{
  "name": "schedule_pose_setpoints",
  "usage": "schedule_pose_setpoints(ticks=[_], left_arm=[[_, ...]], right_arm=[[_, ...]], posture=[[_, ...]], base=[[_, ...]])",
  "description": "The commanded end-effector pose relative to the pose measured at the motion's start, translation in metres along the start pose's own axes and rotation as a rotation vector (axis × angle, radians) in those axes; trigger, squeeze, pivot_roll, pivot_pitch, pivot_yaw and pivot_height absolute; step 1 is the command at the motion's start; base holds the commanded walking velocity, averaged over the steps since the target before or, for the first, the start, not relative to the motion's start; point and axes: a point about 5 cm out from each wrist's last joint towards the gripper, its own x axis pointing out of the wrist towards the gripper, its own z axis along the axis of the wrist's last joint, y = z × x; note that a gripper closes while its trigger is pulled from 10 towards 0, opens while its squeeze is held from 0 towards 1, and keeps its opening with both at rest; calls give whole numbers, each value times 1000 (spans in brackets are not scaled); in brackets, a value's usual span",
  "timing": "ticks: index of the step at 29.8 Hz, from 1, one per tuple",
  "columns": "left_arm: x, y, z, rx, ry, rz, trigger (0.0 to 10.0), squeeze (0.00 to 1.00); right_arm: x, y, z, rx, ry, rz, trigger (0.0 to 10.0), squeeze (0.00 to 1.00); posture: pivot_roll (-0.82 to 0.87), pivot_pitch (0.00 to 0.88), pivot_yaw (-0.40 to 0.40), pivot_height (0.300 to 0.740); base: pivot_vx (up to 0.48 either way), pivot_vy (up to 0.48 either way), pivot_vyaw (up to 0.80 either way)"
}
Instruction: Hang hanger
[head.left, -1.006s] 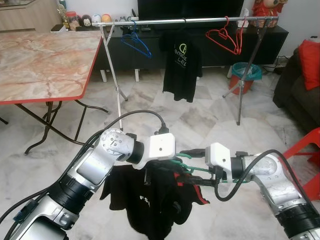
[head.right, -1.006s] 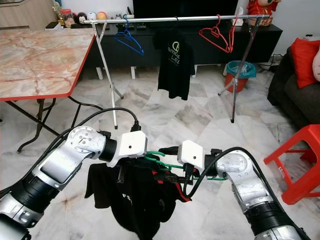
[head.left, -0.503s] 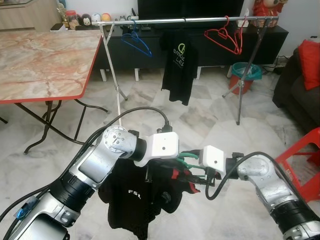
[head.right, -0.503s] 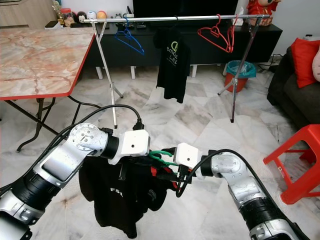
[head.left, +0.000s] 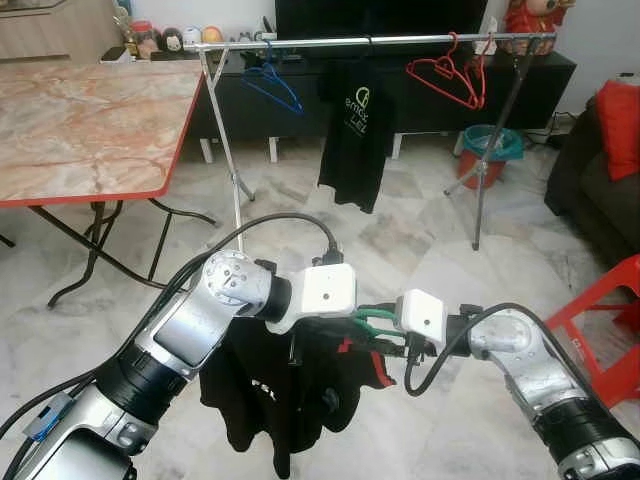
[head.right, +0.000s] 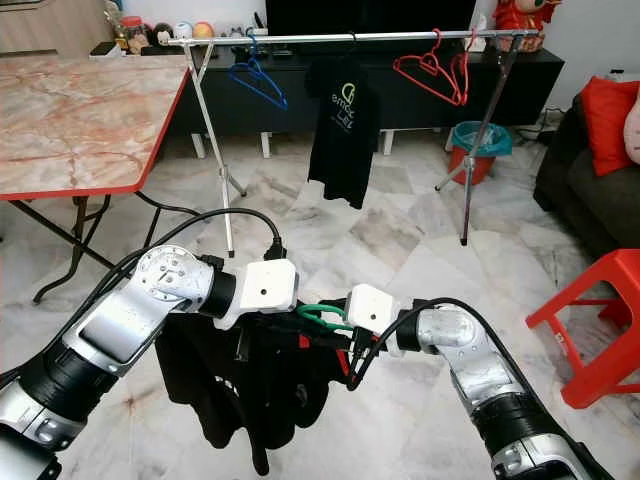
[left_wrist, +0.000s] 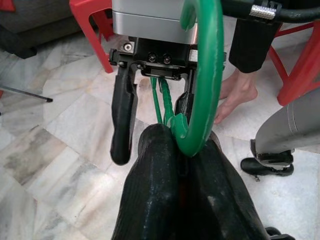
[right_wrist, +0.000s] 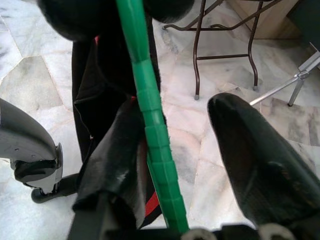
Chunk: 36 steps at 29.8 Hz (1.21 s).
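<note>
Since a second ago, the right arm has moved closer to the left. Now the green hanger (head.right: 322, 318) sits low in front of the robot, at 6 o'clock. A black shirt (head.right: 250, 385) with a bit of red droops from it. The left pincer (left_wrist: 172, 165) is pinched on the hook. The right pincer (right_wrist: 200, 165) is spread, with the hanger's arm between its fingers. The clothes rail (head.left: 380, 41) is far off at 12 o'clock, with blue hangers (head.left: 270, 85), red hangers (head.left: 445, 72) and a black T-shirt (head.left: 352, 135). A worktop (head.left: 80, 120) stands at 10 o'clock.
</note>
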Motion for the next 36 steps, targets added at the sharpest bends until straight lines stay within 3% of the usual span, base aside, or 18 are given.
schedule_pose_setpoints(ticks=[1,36], left_arm=[[-7,2,18,56,-75,8,10000,0],[-8,-2,16,48,-60,-18,10000,0]], right_arm=[[-2,3,-9,33,30,-1,0,0],[6,6,-17,-8,110,11,0,0]], posture=[[29,0,6,740],[29,0,16,740]], base=[[0,0,0],[0,0,0]])
